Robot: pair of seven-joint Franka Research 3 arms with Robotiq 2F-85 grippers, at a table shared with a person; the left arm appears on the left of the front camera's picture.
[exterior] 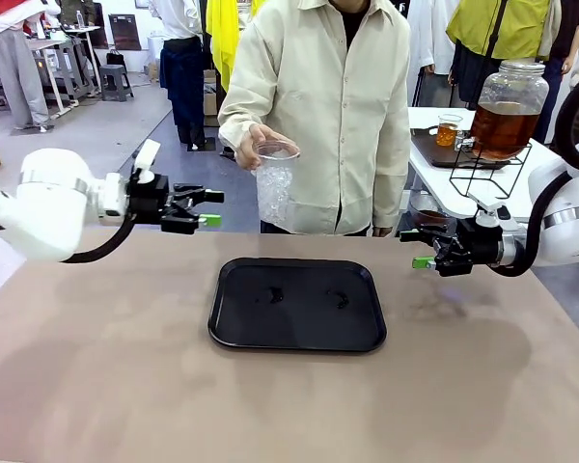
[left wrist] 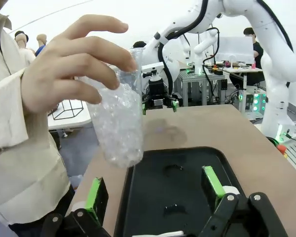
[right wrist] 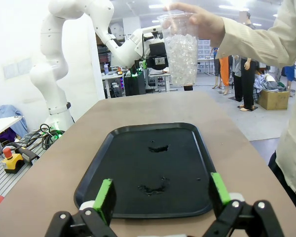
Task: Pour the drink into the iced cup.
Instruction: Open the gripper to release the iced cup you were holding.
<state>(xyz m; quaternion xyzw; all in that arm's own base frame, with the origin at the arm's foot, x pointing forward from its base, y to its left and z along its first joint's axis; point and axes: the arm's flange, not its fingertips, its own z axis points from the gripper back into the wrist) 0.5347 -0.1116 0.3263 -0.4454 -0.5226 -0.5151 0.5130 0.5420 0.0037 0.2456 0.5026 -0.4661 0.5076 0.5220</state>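
Left gripper (exterior: 208,208): it hovers above the table's left side, level with the tray's far edge, jaws spread wide and holding nothing; the left wrist view shows both green pads (left wrist: 95,196) apart with bare space between them.

Iced cup (exterior: 275,182): a clear plastic cup packed with ice, held in the air by the person's hand (exterior: 254,143), which grips it at the rim, above the far edge of the tray. In the left wrist view the cup (left wrist: 119,123) hangs just beyond the open fingers, off to their left side.

Person (exterior: 328,106): stands at the far side of the table in a cream shirt, facing the robot.

Tray (exterior: 297,304): a black rectangular tray lying flat at the table's centre, with 2 small wet patches on its surface.

Table (exterior: 125,386): a brown top.

Right gripper (exterior: 423,248): it hovers above the table's right side, well clear of the tray, jaws wide apart and empty; the right wrist view shows its 2 green pads (right wrist: 104,194) spread over the tray's near edge.

Drink (exterior: 503,130): amber-brown liquid in a large glass dispenser jar (exterior: 510,104) on a black wire stand (exterior: 489,171), on a white side table behind the right arm. A small glass (exterior: 448,129) of the same amber liquid stands just left of the jar.
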